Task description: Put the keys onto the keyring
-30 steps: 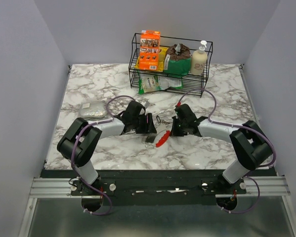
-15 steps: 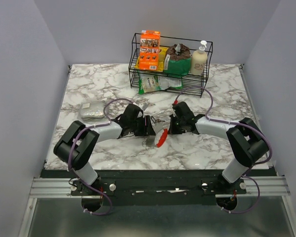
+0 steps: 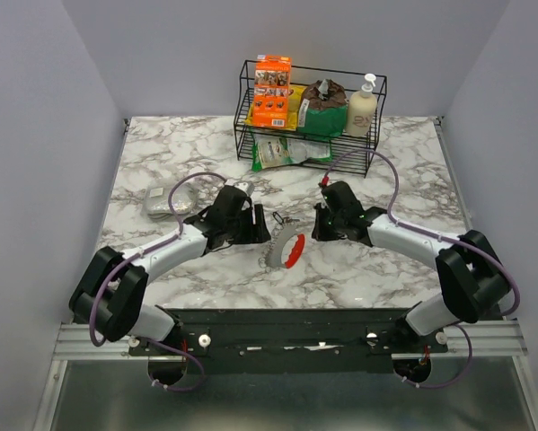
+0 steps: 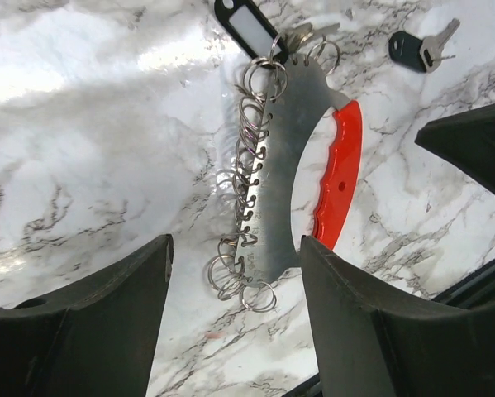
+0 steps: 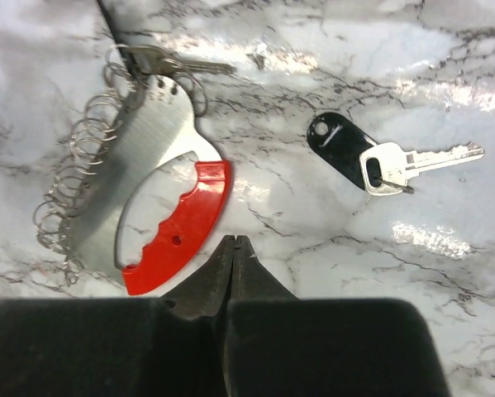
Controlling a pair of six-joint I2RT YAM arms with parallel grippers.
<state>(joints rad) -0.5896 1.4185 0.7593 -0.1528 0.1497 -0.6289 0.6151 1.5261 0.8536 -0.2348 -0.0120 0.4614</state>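
Keys point(image 5: 168, 59) lie at the ring tool's point(image 5: 148, 141) tip, left gripper point(image 4: 235, 273) spread, right gripper point(image 5: 233, 241) pressed together, both empty.

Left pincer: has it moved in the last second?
Yes. The left pincer has shifted left, away from the red-handled tool, judged against the wire rack.

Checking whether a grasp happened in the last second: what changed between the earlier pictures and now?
The left gripper drew back leftward from the crescent-shaped metal tool with the red handle, its elbow swinging outward; its jaws stand open and empty. The right gripper shifted only slightly, shut, holding nothing. Nothing was taken hold of; the tool shifted and turned a little.
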